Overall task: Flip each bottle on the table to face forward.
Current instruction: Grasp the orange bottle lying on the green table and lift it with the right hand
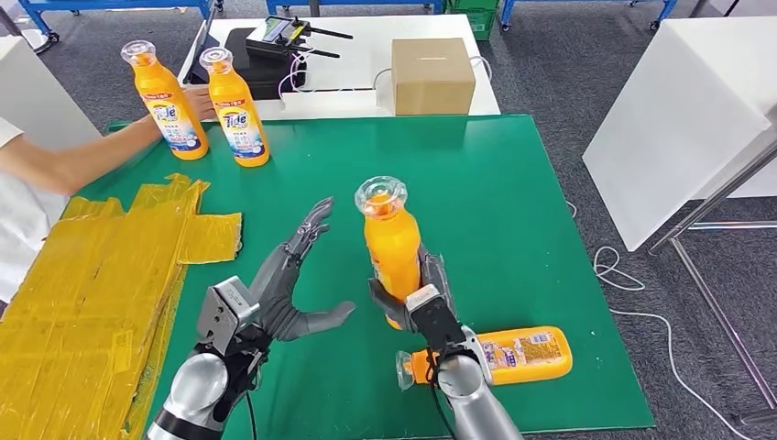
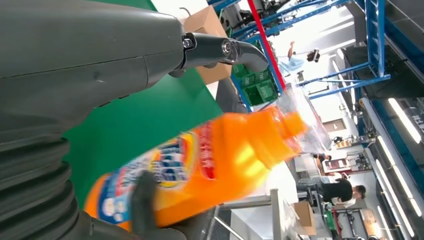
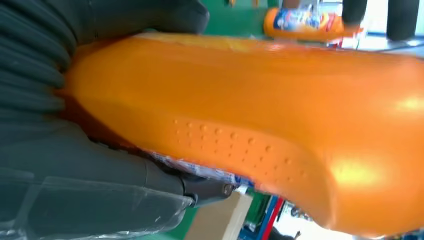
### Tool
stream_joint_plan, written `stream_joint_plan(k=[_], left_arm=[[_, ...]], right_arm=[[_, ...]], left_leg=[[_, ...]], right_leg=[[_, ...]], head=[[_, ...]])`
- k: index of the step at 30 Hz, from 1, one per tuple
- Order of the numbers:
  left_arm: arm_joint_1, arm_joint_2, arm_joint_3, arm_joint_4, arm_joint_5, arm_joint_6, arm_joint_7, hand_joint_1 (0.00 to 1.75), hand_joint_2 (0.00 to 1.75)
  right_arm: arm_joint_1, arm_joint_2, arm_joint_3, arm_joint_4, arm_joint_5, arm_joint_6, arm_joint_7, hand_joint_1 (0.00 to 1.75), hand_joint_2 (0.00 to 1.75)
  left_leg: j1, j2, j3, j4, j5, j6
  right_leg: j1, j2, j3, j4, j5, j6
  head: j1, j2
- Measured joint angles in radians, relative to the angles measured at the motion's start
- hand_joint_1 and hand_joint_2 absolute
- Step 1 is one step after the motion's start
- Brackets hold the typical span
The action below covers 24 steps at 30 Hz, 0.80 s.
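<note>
My right hand [image 1: 417, 298] grips an upright orange bottle [image 1: 391, 240] with a clear cap at the middle of the green mat [image 1: 513, 211]; its plain orange back faces me. The left wrist view catches the same bottle [image 2: 210, 165] with its blue label, and the right wrist view has its dimpled side [image 3: 250, 110] in my fingers. My left hand [image 1: 293, 284] is open just left of it, fingers spread, touching nothing. Another orange bottle [image 1: 499, 356] lies on its side near the mat's front edge behind my right wrist. Two labelled bottles [image 1: 168, 101] [image 1: 236, 108] stand at the far left.
A person's arm [image 1: 82, 156] reaches in from the left and passes behind the far-left bottle. Flattened yellow cardboard [image 1: 92, 284] covers the mat's left side. A brown box [image 1: 432, 75] and black devices [image 1: 275, 46] sit on the white table behind. A white table [image 1: 678, 119] stands to the right.
</note>
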Motion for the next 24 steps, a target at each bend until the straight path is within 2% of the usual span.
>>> stream_joint_plan(k=[7, 11, 18, 24], left_arm=[[-0.007, 0.002, -0.001, 0.006, 0.006, 0.0, 0.0, 0.0, 1.75], [-0.014, 0.003, -0.001, 0.012, 0.024, 0.001, 0.0, 0.0, 1.75], [-0.026, 0.005, -0.001, 0.022, 0.058, -0.003, 0.0, 0.0, 1.75], [-0.027, 0.017, 0.0, 0.023, 0.112, -0.027, 0.004, 0.0, 1.75]], right_arm=[[-0.009, 0.003, 0.022, 0.027, 0.008, -0.005, -0.004, 1.75, 1.75], [-0.022, 0.004, 0.065, 0.047, 0.092, -0.042, -0.025, 1.75, 1.75], [-0.038, 0.006, 0.21, 0.074, 0.307, -0.267, -0.07, 1.75, 1.75], [-0.074, 0.006, 0.298, 0.081, 0.463, -0.432, -0.026, 1.75, 1.75]], left_leg=[[0.0, 0.0, 0.0, 0.0, 0.0, 0.0], [0.0, 0.0, 0.0, 0.0, 0.0, 0.0], [0.0, 0.0, 0.0, 0.0, 0.0, 0.0], [0.0, 0.0, 0.0, 0.0, 0.0, 0.0]], right_leg=[[0.0, 0.0, 0.0, 0.0, 0.0, 0.0], [0.0, 0.0, 0.0, 0.0, 0.0, 0.0], [0.0, 0.0, 0.0, 0.0, 0.0, 0.0], [0.0, 0.0, 0.0, 0.0, 0.0, 0.0]], head=[[0.0, 0.0], [0.0, 0.0], [0.0, 0.0], [0.0, 0.0]])
